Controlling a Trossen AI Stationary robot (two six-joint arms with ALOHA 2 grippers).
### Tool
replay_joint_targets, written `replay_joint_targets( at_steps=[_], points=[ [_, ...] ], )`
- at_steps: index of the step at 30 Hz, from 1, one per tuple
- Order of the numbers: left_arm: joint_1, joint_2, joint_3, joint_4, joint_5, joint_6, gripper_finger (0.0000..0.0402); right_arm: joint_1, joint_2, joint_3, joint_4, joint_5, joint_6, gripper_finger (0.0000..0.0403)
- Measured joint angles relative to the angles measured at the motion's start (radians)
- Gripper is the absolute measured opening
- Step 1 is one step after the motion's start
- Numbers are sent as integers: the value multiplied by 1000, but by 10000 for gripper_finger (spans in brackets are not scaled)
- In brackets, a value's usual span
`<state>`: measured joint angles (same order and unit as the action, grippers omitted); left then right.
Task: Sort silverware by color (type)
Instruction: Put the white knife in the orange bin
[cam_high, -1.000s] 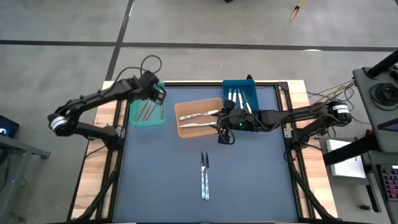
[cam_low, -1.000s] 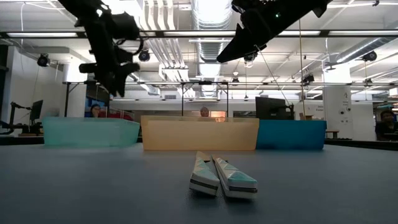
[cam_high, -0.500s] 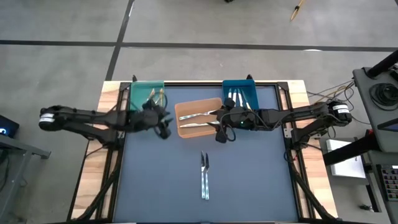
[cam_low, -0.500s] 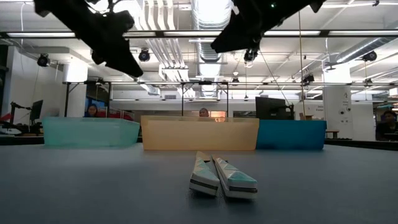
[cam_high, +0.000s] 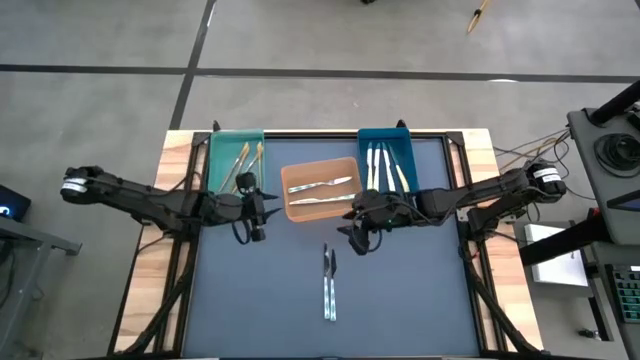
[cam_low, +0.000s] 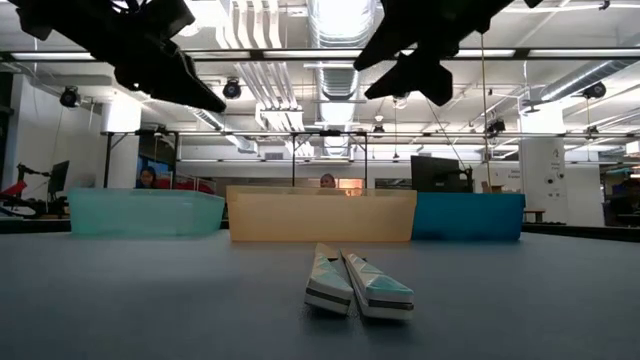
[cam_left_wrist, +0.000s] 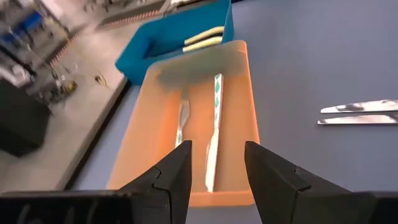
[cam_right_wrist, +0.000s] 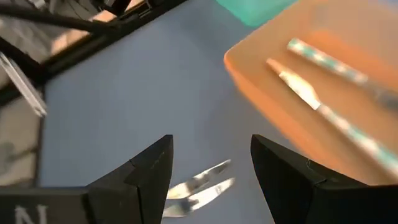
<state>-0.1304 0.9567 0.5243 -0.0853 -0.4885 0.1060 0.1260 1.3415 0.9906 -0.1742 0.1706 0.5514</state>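
Two silver pieces (cam_high: 329, 282) with teal-and-white patterned handles lie side by side on the dark table mat, also in the low view (cam_low: 356, 281). The orange bin (cam_high: 295, 208) holds two silver pieces (cam_high: 322, 192). The teal bin (cam_high: 222, 162) holds gold pieces (cam_high: 248, 160). The blue bin (cam_high: 404, 150) holds cream-handled pieces (cam_high: 385, 166). My left gripper (cam_high: 250, 218) is open and empty above the mat, at the orange bin's left near corner. My right gripper (cam_high: 358, 232) is open and empty above the mat, just near of the orange bin's right end.
The three bins stand in a row along the table's far edge. The open mat (cam_high: 260, 300) lies around the two loose pieces. A black frame rail (cam_high: 470, 260) and wooden side boards (cam_high: 160, 260) border the mat. People show in the room beyond the table.
My left gripper has come away from above the teal bin, toward the table's near edge and a little right, and now hangs beside the orange bin's left near corner. My right gripper has gone from over the orange bin's right end toward the near edge.
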Motion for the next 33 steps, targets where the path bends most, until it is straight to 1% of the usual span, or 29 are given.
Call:
replay_joint_targets(
  at_steps=[2, 4, 8, 12, 15, 17, 19, 22, 25, 29, 33],
  points=[
    [1, -12, 0, 22, 0, 48, 129, 15, 2, 8, -3, -3, 86, 205],
    [0, -27, 0, 46, 0, 76, 127, 29, 11, 27, 0, 3, 139, 205],
    [0, -55, -26, 94, 13, 87, 120, 66, 62, 90, 1, 5, 157, 205],
    [0, -75, -85, 197, 88, 89, 115, 94, 140, 178, -26, 4, 140, 205],
    [0, -83, -124, 275, 111, 86, 114, 103, 201, 265, -112, 3, 160, 205],
    [0, -89, -144, 304, 112, 92, 114, 107, 247, 329, -199, -5, 194, 205],
    [0, -90, -158, 331, 112, 110, 114, 108, 296, 393, -303, -39, 236, 205],
    [1, -94, -181, 356, 108, 133, 114, 108, 364, 476, -412, -92, 312, 205],
    [1, -96, -200, 359, 105, 143, 114, 114, 421, 542, -498, -120, 405, 205],
    [1, -87, -206, 372, 104, 144, 114, 123, 476, 596, -598, -194, 534, 205],
    [1, -78, -205, 386, 104, 144, 114, 143, 502, 609, -629, -265, 640, 205]
  ],
)
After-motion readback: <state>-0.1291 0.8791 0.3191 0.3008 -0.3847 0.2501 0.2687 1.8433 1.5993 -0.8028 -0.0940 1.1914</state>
